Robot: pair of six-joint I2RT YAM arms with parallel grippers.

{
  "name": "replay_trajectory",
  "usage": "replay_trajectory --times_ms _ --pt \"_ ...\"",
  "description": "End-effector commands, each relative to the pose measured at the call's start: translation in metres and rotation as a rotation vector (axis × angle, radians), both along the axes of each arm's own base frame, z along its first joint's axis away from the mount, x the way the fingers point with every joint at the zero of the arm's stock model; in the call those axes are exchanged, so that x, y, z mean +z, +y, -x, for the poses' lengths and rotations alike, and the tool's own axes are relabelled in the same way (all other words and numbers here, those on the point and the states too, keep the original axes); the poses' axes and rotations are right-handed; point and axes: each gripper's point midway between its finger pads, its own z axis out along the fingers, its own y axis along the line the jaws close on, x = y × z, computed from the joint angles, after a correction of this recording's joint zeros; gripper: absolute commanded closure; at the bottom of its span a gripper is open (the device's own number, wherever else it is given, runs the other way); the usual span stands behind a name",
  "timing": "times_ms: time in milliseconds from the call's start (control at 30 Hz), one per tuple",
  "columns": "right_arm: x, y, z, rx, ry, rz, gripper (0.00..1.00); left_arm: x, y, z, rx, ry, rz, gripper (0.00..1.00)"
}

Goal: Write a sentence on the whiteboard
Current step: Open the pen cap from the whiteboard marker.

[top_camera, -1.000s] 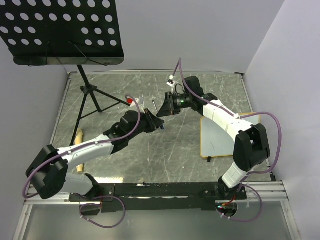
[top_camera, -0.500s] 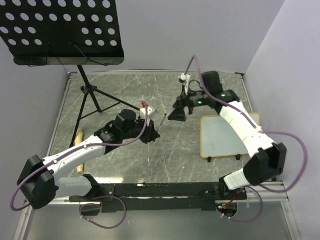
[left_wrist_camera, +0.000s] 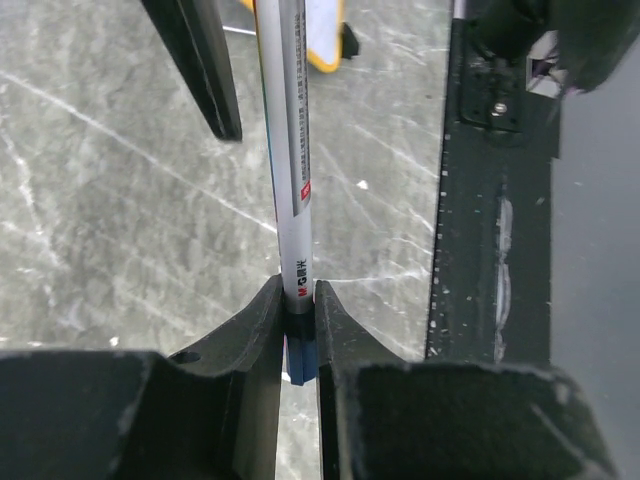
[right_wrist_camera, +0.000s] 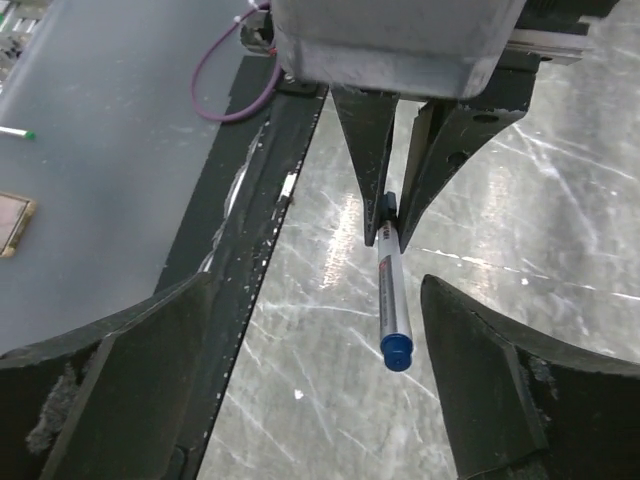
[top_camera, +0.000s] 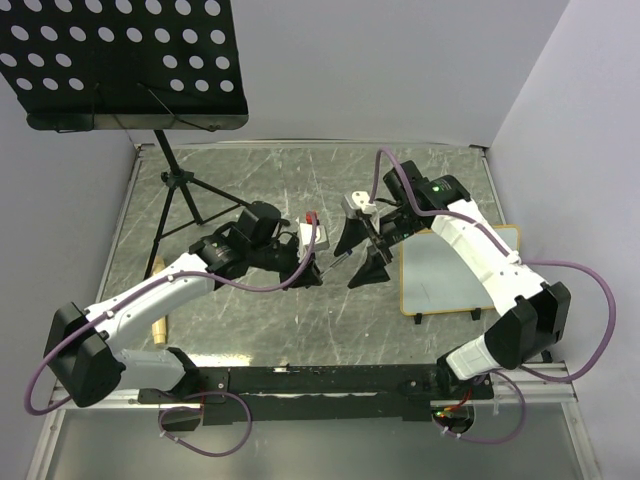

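a: item one, the largest?
b: grey marbled table (top_camera: 250,180), bearing everything. item two: black perforated metal music stand (top_camera: 120,60), at the far left corner, well apart from the work.
a: the task's own piece?
b: item three: small white rectangular whiteboard with a tan wooden frame (top_camera: 440,280), flat on the table at the right, partly under the right arm. no sentence showed on the part in view, just a thin dark stroke.
a: the claws?
b: item four: right gripper (top_camera: 358,257), black, two-fingered, jaws spread wide either side of the pen's free end, touching nothing i could see. item five: left gripper (left_wrist_camera: 298,300), jaws pressed together on the pen's other end.
a: and the pen?
b: item six: slim silver-barrelled marker (right_wrist_camera: 393,300) with blue ends, held out above the table between the two arms, left of the whiteboard. likely offered that way so the right claw could take it or pull its cap. which end was the cap i could not tell.
a: containers?
b: none listed. no box, cup or bin showed.
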Motion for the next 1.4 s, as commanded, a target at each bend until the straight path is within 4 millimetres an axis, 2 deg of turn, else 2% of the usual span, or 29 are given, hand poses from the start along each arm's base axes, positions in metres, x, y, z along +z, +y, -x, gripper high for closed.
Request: replay_trajectory --times_ms 0,200,367,667,767,867,1033,1367 --pt "0.002 0.01 0.011 0.086 0.001 -0.069 0.13 0.015 -0.004 0.012 -0.088 -0.017 0.058 0.99" --pt "-0.003 0.021 0.008 0.083 0.033 -0.061 0.2 0.015 -0.004 0.014 -0.088 0.001 0.059 0.99" --pt "-0.015 0.03 0.007 0.077 0.027 -0.004 0.29 0.016 -0.005 0.014 -0.083 0.022 0.066 0.99" --pt "-0.025 0.029 0.003 0.057 0.031 0.051 0.5 0.018 0.001 0.011 -0.061 0.046 0.09 0.99" --pt "-0.026 0.03 0.002 0.055 0.035 0.055 0.54 0.019 0.002 0.01 -0.064 0.05 0.091 0.99" --pt "-0.028 0.031 0.001 0.049 0.034 0.063 0.53 0.019 0.002 0.012 -0.068 0.058 0.098 0.99" --pt "-0.031 0.032 -0.003 0.03 0.01 0.072 0.43 0.021 0.002 0.014 -0.072 0.06 0.112 0.99" --pt "-0.024 0.037 0.001 0.045 0.041 0.041 0.5 0.018 0.001 0.016 -0.073 0.082 0.112 0.99"
